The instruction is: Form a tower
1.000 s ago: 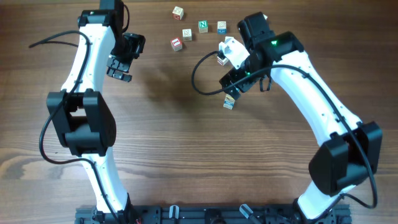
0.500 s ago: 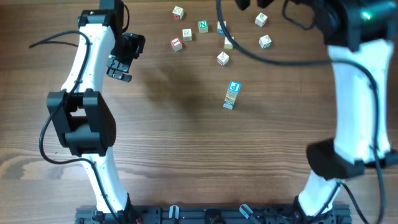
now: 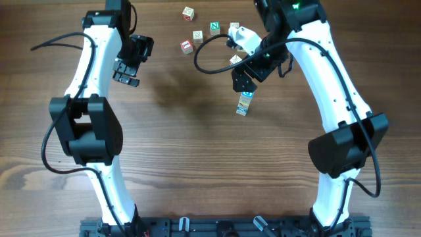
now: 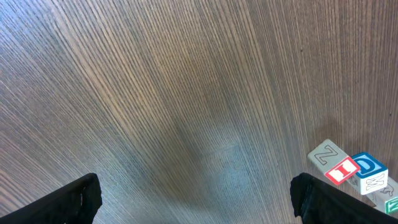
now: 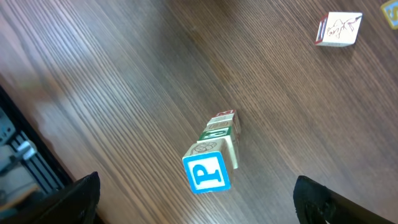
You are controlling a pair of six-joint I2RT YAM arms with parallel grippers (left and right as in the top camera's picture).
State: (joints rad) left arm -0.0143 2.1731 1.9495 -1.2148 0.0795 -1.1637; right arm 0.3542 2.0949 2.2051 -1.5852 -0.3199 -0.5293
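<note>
Tower (image 3: 243,105) of little wooden cubes stands on the brown table (image 3: 197,164), near the middle and a bit to the right side. It is thin, one cube on top of the other. The top cube (image 5: 206,172) has a white face with a blue letter P. Under it are a pale cube, one with a green letter, and one with some red.

The right pincer (image 3: 245,80) hangs over the tower, just past its top. Its two fingers (image 5: 78,199) are spread wide, one on each side, and they do not touch the cubes. It pinches nothing.

A pale cube (image 3: 235,59) lies near the right arm, apart from the tower. More loose cubes (image 3: 197,36) lie at the far side of the table. One has a green letter (image 3: 215,27) and one is red (image 3: 187,46).

The left pincer (image 3: 125,72) is well apart from the tower, on the left side of the table, near the loose cubes. Its fingers (image 4: 74,199) are spread wide too, and only bare wood is between them. In the left wrist view a red cube with a letter I (image 4: 341,170) sits beside a blue cube (image 4: 367,167).
</note>
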